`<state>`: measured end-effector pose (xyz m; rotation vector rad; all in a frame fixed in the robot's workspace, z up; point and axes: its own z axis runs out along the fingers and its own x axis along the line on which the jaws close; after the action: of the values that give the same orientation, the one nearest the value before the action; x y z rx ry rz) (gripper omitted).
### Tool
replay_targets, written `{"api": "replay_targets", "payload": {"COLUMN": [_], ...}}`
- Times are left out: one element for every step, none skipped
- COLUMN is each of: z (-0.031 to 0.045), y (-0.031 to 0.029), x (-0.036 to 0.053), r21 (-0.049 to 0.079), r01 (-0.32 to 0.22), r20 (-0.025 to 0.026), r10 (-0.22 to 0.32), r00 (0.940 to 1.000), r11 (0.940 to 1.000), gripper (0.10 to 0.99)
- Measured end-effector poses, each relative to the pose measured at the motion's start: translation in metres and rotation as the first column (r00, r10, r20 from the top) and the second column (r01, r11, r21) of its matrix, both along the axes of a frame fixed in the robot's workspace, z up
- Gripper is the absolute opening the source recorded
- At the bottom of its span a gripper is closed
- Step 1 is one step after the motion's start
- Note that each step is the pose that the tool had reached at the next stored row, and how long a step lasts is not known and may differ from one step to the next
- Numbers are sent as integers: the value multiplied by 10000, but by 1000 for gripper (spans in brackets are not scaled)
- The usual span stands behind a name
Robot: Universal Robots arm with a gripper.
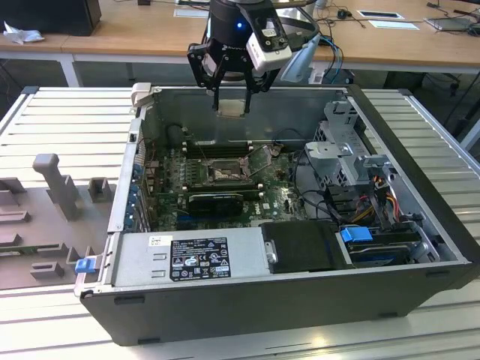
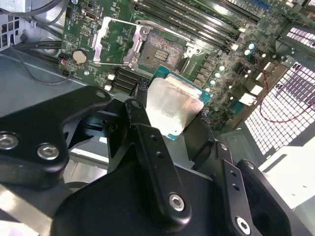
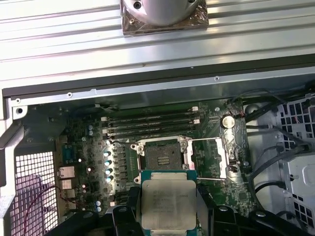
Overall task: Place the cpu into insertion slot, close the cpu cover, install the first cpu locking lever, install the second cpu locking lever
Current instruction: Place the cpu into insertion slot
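I have the gripper clenched on the cpu, a finger on each side edge, holding it in the air above the insertion slot and apart from it. The chip is a thin square, pale silver face, green rim. Beside the slot the cpu cover is swung open.

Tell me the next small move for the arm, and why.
Probably lower the chip straight down toward the socket, keeping it level. In the exterior view the end effector grips the chip up above the socket, which lies bare with its cover swung open beside it.
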<state>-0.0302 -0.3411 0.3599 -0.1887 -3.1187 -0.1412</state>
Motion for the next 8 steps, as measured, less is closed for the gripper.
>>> {"api": "replay_targets", "payload": {"z": [-1,-1,-1,-1,-1,-1,-1,-2], "y": [0,0,0,0,0,0,0,0], "x": [0,0,0,0,0,0,0,0], "r21": [1,0,0,0,0,0,-1,-1], "r01": [44,64,96,122,157,196,230,283], "r20": [1,1,1,0,1,1,0,0], "r10": [-44,-64,-96,-122,-157,-196,-230,-283], "r00": [10000,10000,10000,9999,9999,9998,9997,9996], "r11": [10000,10000,10000,9999,9999,9998,9997,9996], "gripper": [537,537,537,537,537,537,537,537]}}
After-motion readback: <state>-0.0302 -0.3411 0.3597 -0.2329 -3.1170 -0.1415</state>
